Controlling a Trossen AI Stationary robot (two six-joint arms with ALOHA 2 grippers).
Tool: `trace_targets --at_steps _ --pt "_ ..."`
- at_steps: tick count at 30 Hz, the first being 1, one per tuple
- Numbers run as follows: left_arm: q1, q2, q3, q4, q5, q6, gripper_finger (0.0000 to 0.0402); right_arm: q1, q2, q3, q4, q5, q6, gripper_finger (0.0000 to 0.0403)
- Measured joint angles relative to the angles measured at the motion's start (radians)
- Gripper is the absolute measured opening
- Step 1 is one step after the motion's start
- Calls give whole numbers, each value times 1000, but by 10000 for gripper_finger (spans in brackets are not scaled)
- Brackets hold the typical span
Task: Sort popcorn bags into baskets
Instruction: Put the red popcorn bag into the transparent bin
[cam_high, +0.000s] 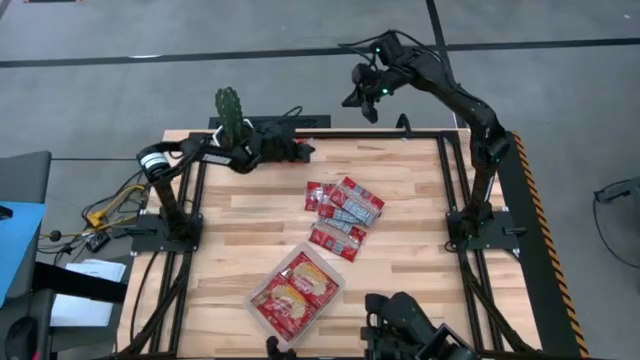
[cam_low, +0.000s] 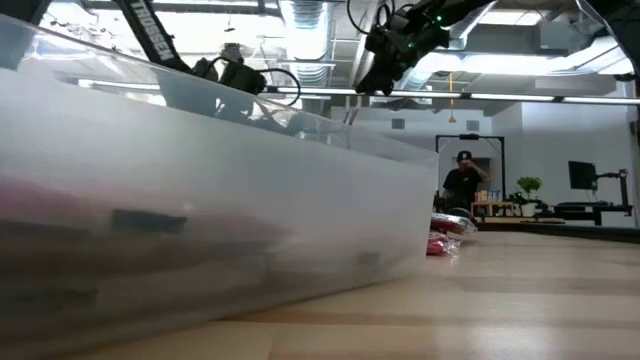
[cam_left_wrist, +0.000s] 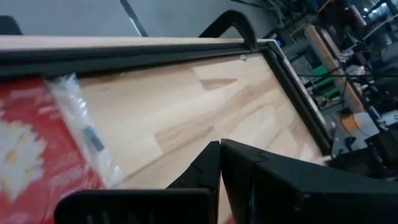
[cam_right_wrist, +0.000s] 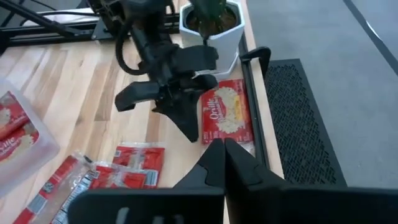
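The clear tray (cam_high: 250, 297) sits near the table's near edge with red popcorn bags (cam_high: 295, 292) lying flat in it. Several more red bags (cam_high: 345, 212) lie loose in a pile at mid-table. One bag (cam_right_wrist: 227, 115), picture side up, lies flat by the white cactus pot (cam_right_wrist: 211, 28) at the far edge. My left gripper (cam_right_wrist: 189, 134) is shut and empty, low over the wood just beside that bag. My right gripper (cam_high: 368, 105) is shut and empty, raised high beyond the table's far edge.
The cactus pot (cam_high: 232, 125) stands at the far edge next to the left gripper. Black frame rails (cam_high: 452, 180) border the table. In the low view the tray's wall (cam_low: 250, 200) fills the foreground. A person (cam_low: 465, 180) stands far back in the room. Bare wood lies right of the pile.
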Motion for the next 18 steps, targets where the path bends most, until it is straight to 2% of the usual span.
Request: trace_targets --at_steps 6,10,15,18 --pt "48 36 43 -27 21 -3 0 0 -11 0 -23 2 1 10" --pt "78 34 51 -171 6 -30 0 -2 -10 -1 -33 7 3 15" --pt "92 34 52 -235 98 -89 0 4 -10 -1 -29 9 3 10" --pt "103 34 43 -325 61 -117 0 6 -10 -1 -30 10 2 9"
